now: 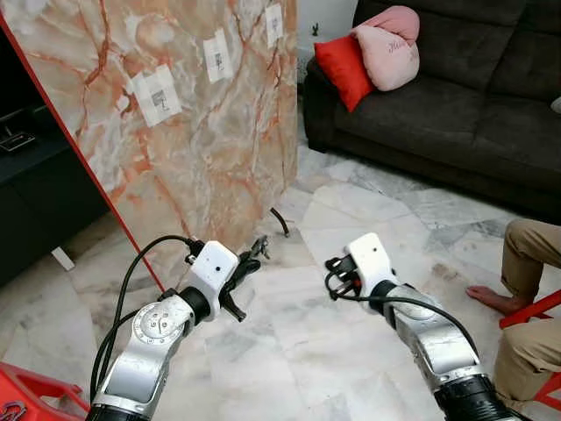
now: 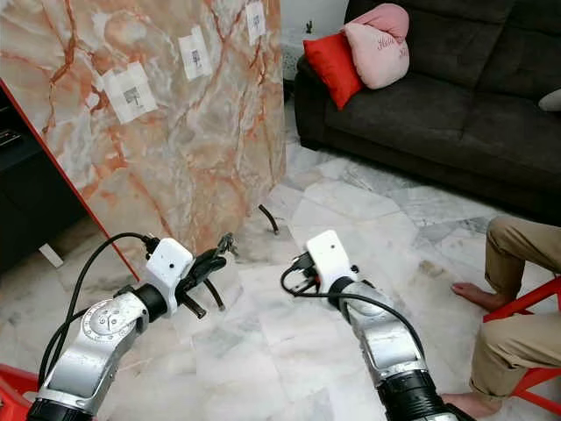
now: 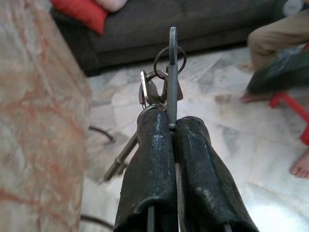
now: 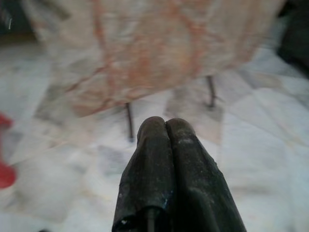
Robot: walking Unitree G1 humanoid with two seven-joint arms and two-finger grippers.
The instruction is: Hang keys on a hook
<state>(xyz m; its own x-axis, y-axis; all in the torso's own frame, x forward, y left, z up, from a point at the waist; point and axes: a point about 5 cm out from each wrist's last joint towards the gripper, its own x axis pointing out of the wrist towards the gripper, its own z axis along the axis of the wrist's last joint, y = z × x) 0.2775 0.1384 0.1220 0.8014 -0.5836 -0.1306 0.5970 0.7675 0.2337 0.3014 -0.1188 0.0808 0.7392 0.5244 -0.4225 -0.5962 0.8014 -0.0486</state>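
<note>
Marble floor; left claw [image 3: 170,126] pinched shut on keys [image 3: 163,87] w/ ring at 12 — light, stiff, dangly; right claw [image 4: 165,126] closed, empty.

You get no readable text: pink cushion [image 1: 388,44] has script too small to read, white labels [image 1: 157,95] on marble panel [image 1: 219,132] illegible.

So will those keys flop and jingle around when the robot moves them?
Probably yes. The left claw pinches just one flat key, so the rest of the keys hang loose off the ring and would likely swing. They look like metal, so each key should stay stiff and could slip between the smooth fingers.
</note>
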